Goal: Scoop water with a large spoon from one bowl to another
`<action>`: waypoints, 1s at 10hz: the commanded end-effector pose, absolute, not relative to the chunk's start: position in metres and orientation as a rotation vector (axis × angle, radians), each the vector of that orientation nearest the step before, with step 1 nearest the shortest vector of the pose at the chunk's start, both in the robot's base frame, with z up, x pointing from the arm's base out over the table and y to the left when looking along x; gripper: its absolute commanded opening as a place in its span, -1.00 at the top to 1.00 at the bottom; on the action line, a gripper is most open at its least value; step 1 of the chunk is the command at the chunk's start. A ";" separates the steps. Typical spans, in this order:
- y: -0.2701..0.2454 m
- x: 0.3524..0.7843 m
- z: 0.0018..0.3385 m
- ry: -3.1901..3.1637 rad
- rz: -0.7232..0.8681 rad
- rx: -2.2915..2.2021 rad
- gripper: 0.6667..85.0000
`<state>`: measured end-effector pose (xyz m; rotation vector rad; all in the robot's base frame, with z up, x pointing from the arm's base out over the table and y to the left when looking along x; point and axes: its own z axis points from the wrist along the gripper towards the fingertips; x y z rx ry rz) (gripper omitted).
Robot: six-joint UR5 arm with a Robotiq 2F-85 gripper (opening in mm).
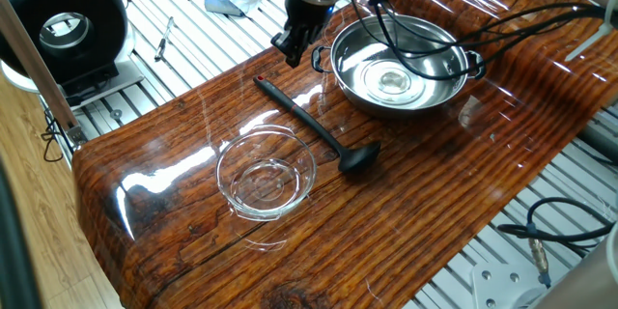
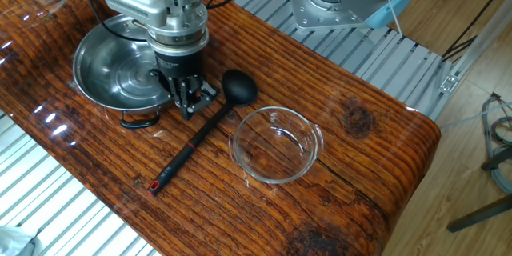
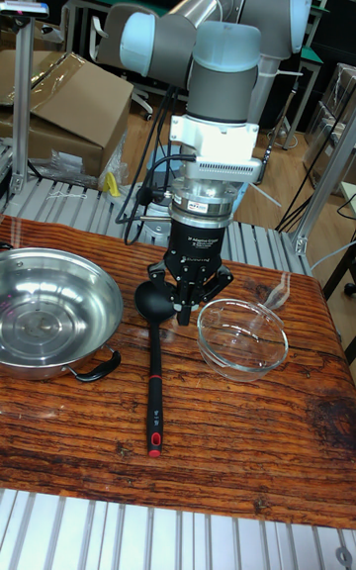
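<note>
- Ladle (image 2: 200, 133): light, rigid plastic; likely slippery. Grip mid-handle.
- Gripper (image 3: 185, 314): jaws nearly together, holding nothing.
- Glass bowl (image 2: 277, 144): fragile.

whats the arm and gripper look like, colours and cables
The arm is silver-grey tubes with pale blue joint caps. Below a white block sits a ribbed metal ring, then a black cylinder with small white lettering, ending in the black two-finger gripper. Black cables loop from the wrist.
</note>
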<state>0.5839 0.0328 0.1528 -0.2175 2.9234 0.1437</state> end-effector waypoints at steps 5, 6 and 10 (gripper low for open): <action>0.025 0.583 0.154 2.933 0.104 -0.235 0.99; 0.028 0.570 0.152 2.983 0.130 -0.206 0.99; 0.018 0.546 0.149 3.088 0.086 -0.125 0.99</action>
